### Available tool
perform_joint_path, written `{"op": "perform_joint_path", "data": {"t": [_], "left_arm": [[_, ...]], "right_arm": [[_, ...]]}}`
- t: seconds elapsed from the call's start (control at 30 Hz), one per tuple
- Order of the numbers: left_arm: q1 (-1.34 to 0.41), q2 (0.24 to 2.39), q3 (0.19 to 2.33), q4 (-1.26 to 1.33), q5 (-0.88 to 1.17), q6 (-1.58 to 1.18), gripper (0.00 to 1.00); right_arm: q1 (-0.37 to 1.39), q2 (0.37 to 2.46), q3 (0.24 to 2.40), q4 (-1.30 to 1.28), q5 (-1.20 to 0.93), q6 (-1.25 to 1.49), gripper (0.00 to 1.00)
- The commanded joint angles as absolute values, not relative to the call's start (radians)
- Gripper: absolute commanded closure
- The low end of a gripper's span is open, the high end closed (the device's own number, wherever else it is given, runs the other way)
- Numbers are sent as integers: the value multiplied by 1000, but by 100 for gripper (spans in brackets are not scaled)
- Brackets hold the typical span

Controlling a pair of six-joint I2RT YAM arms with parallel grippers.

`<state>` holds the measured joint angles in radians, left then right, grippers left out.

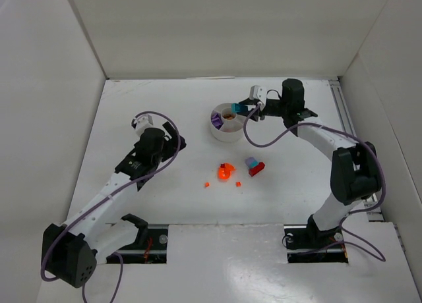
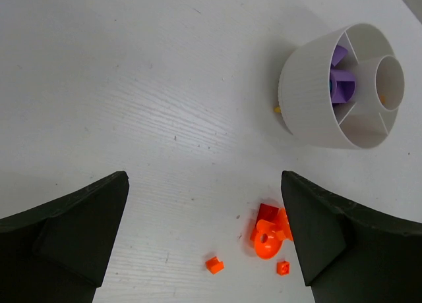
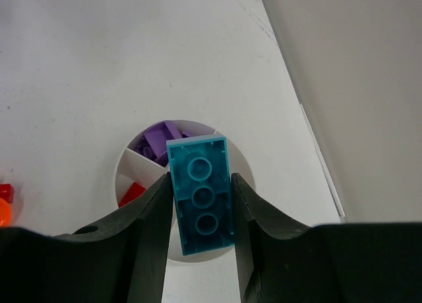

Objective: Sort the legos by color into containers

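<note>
Now: teal lego brick pinched across long sides by right gripper, jaws part-closed, held over white divided dish. Purple pieces seen in one wedge, red piece in another. Brick judged light, rigid, slick; flat sides best taken. Left gripper spread wide, nothing held. Orange pieces lying on table. No writing legible.

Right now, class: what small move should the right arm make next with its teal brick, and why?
Probably shift slightly so the brick hangs over a section without purple or red, ready to drop. The right tool grips the teal brick directly above the dish, where one section holds purple pieces and another a red piece, so teal likely needs its own.
</note>
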<state>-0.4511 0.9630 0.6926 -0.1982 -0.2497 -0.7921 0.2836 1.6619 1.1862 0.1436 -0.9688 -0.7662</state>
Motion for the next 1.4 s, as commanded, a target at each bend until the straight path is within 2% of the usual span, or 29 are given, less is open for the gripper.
{"op": "perform_joint_path", "data": {"t": [0.0, 0.33, 0.53, 0.67, 0.8, 1.03, 1.37], "left_arm": [[-446, 974, 712, -130, -201, -741, 0], [-446, 1011, 703, -110, -192, -723, 0], [-446, 1031, 703, -110, -192, -723, 0], [-446, 1043, 703, -110, -192, -723, 0], [-446, 1065, 703, -110, -192, -723, 0], [-446, 1055, 703, -110, -192, -723, 0], [-446, 1046, 703, -110, -192, -723, 0]], "right_arm": [[273, 1703, 1184, 322, -1089, -660, 91], [218, 1847, 1175, 670, -1201, -439, 89], [196, 1888, 1140, 788, -1224, -370, 87], [186, 1951, 1118, 1000, -1268, -217, 86], [186, 2034, 1100, 1378, -1281, 9, 84], [166, 2186, 1118, 1813, -1281, 382, 83], [124, 2197, 1114, 1813, -1281, 373, 79]]}}
